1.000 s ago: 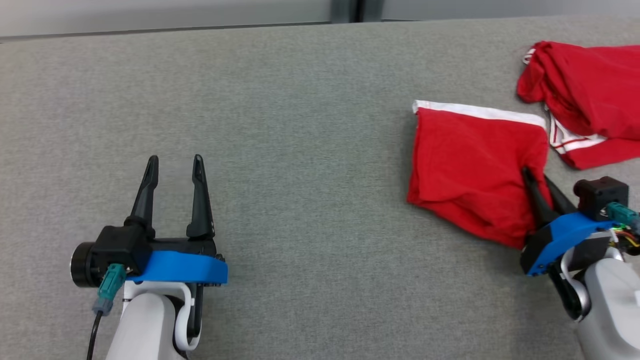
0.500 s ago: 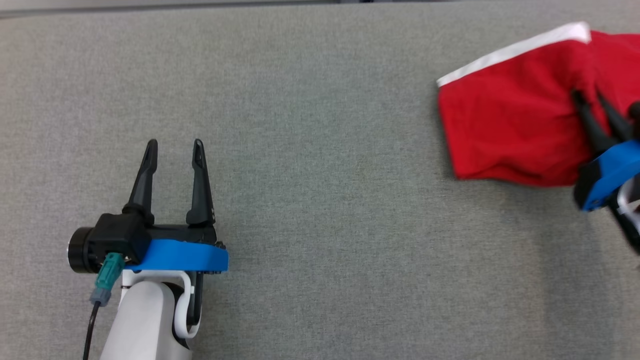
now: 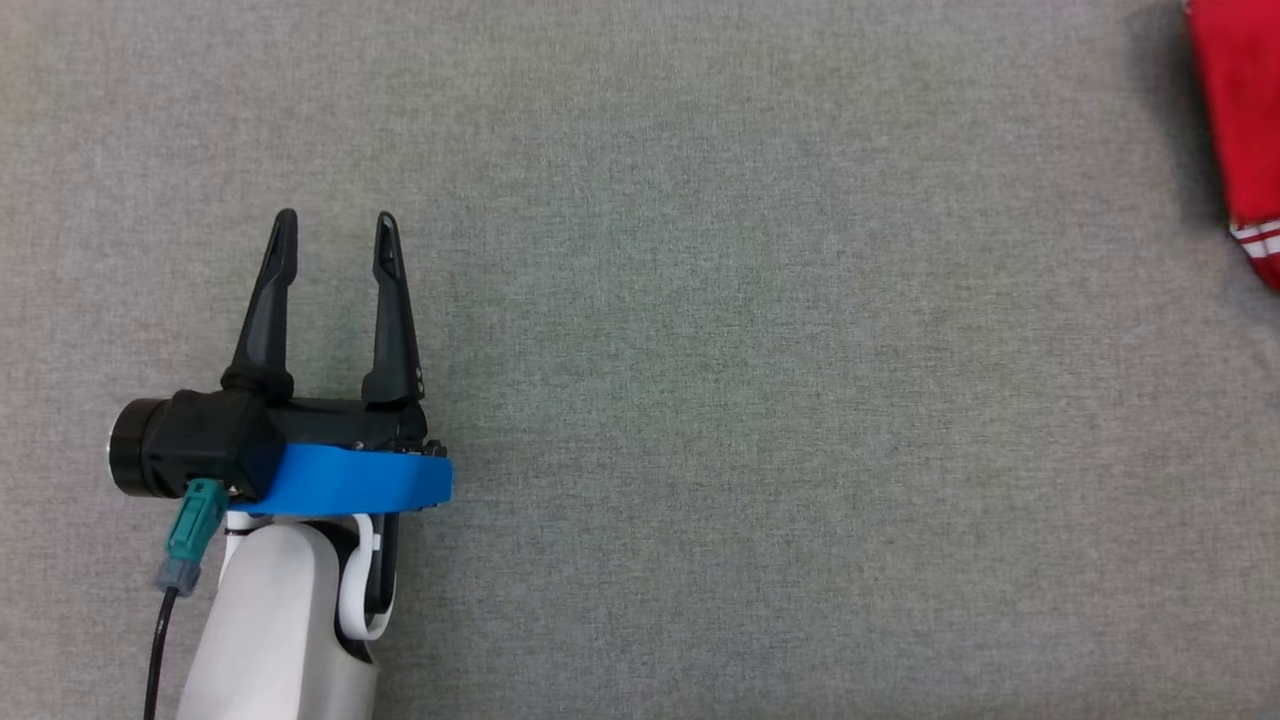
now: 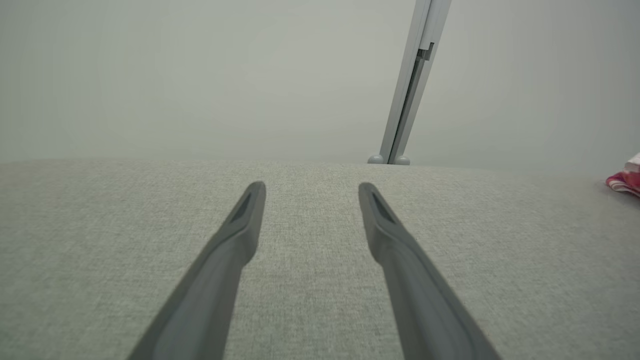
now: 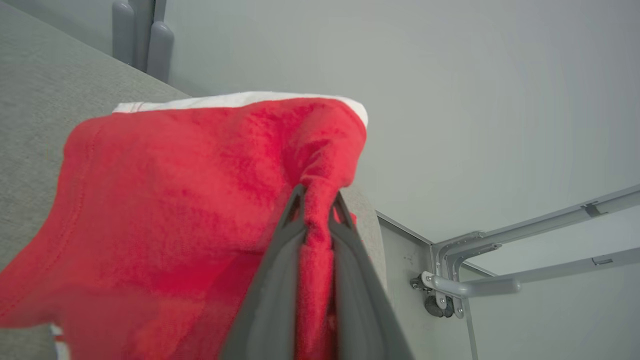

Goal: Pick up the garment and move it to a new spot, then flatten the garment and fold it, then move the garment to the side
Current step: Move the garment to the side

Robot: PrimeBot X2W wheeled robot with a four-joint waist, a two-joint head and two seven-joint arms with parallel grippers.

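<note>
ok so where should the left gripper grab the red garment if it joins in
Probably the white-banded hem, near its free corner, well away from the right gripper, which is shut on a bunched fold of the garment. That edge looks straight and thin, so the open left gripper could pinch it edge-on, coming from the robot's left.

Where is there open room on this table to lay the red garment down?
The grey table is bare from the open left gripper across to the red fabric at the far right. It is crowded there, where the right gripper pinches the garment.
</note>
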